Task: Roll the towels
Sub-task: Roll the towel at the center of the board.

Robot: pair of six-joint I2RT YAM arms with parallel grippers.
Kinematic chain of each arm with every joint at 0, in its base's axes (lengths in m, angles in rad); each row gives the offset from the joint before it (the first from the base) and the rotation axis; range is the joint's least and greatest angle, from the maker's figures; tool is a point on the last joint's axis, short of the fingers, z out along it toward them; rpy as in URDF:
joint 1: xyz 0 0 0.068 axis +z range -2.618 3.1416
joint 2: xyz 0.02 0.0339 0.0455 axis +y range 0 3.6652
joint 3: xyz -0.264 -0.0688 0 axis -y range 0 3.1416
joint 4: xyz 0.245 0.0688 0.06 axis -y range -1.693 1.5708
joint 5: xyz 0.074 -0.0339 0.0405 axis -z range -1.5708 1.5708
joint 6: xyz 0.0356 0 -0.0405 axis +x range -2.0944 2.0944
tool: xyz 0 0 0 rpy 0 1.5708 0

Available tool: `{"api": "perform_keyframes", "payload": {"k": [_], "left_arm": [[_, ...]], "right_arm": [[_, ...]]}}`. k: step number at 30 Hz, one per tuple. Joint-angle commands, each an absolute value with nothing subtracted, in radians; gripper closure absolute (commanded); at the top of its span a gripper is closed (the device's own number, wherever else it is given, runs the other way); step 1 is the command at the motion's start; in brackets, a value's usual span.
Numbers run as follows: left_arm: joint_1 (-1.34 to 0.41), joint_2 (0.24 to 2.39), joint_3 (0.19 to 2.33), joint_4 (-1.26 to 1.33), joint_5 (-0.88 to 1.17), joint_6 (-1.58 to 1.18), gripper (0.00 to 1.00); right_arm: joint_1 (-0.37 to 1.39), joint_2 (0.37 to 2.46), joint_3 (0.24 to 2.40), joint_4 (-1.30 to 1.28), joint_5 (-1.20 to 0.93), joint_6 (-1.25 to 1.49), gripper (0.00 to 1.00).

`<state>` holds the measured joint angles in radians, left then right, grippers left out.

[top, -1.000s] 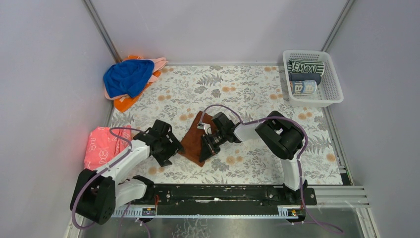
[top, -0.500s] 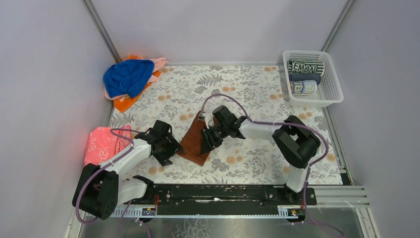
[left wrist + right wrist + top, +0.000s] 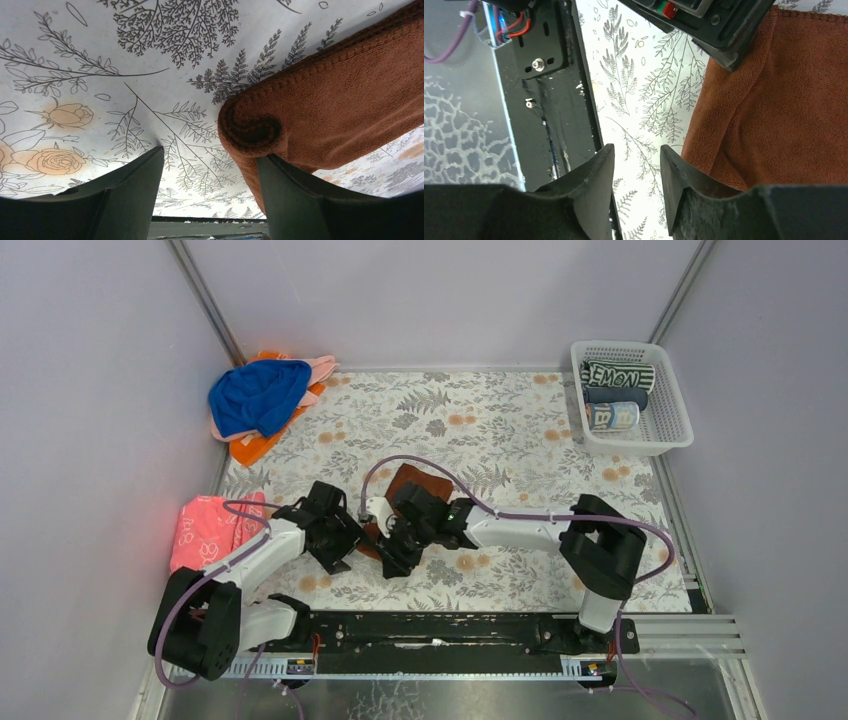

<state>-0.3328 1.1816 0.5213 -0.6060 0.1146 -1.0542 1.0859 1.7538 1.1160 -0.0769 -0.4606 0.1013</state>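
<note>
Presently left hand (image 3: pixel 209 156) spreads wide beside the rolled brown towel (image 3: pixel 340 100); right hand (image 3: pixel 636 150) parted narrowly, empty.

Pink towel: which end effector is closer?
Left. The left end effector is near the pink towel; the right end effector is farther off, beyond the left one.

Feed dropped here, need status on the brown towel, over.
Brown towel partly rolled. Left gripper open, empty, beside its rolled end. Right gripper open, at its edge. Grippers close together.
</note>
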Motion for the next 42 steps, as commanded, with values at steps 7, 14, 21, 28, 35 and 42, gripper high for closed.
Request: {"api": "perform_keyframes", "payload": {"k": [7,14,21,28,35,42], "left_arm": [[-0.327,1.216,0.472,-0.547,0.067,-1.054,0.32],[-0.327,1.224,0.487,-0.552,0.065,-1.044,0.32],[-0.327,1.246,0.51,-0.552,0.066,-1.03,0.32],[-0.327,1.291,0.529,-0.551,0.064,-1.009,0.32],[-0.327,1.322,0.545,-0.552,0.064,-0.994,0.32],[-0.326,1.321,0.548,-0.558,0.064,-0.991,0.32]], "right_arm": [[1.101,1.831,1.198,-0.14,-0.3,-0.005,0.53],[1.11,1.827,1.201,-0.165,-0.207,-0.033,0.51],[1.136,1.856,1.22,-0.194,-0.133,-0.059,0.5],[1.178,1.874,1.215,-0.199,0.012,-0.089,0.5],[1.202,1.83,1.185,-0.183,0.064,-0.109,0.46],[1.211,1.824,1.193,-0.186,0.097,-0.124,0.46]]}}
